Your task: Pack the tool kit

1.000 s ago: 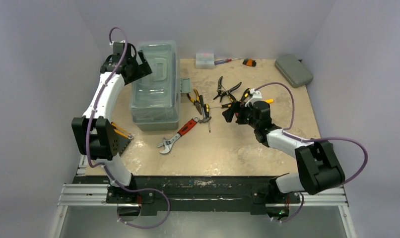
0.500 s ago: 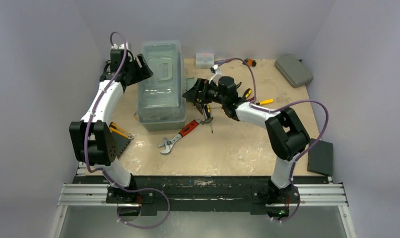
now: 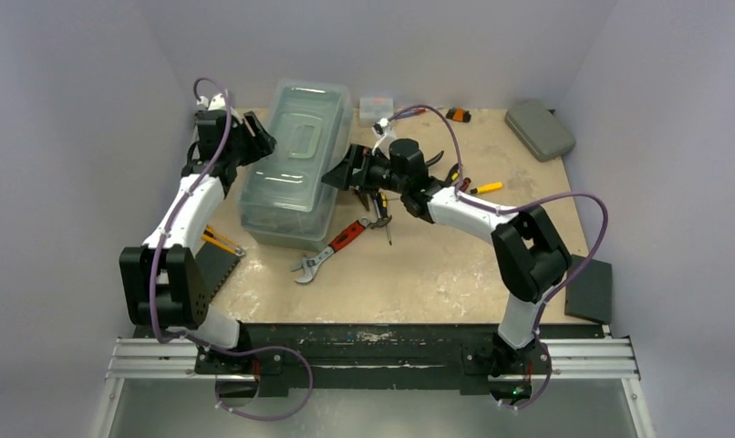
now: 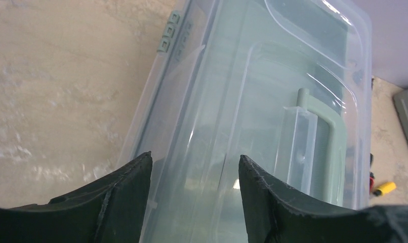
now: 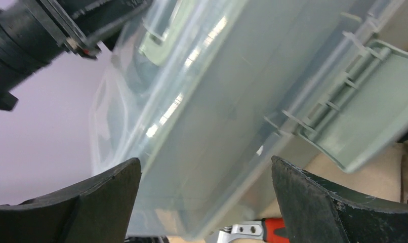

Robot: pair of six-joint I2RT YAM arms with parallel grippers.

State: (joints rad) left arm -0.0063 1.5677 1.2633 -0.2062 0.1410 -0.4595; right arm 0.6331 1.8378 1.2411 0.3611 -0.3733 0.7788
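Observation:
The tool kit is a grey-green toolbox (image 3: 291,169) with a translucent lid, at the table's back left. It looks turned at an angle. My left gripper (image 3: 257,143) is partly closed at the box's far left edge. In the left wrist view (image 4: 194,167) its jaws straddle the lid (image 4: 273,101) near the handle (image 4: 321,136). My right gripper (image 3: 338,173) is open against the box's right side. In the right wrist view (image 5: 204,172) its jaws span the box wall (image 5: 232,86), with the unfastened latch (image 5: 374,116) to the right.
A red-handled wrench (image 3: 332,245), pliers (image 3: 364,187) and other small tools lie right of the box. A yellow-handled screwdriver (image 3: 487,188) lies further right. A small flat grey case (image 3: 539,128) is at the back right, and a small white box (image 3: 376,103) is at the back.
My right arm swung left from the table's middle to the toolbox's right side. The box has turned clockwise and shifted. My left gripper stayed at its left edge.

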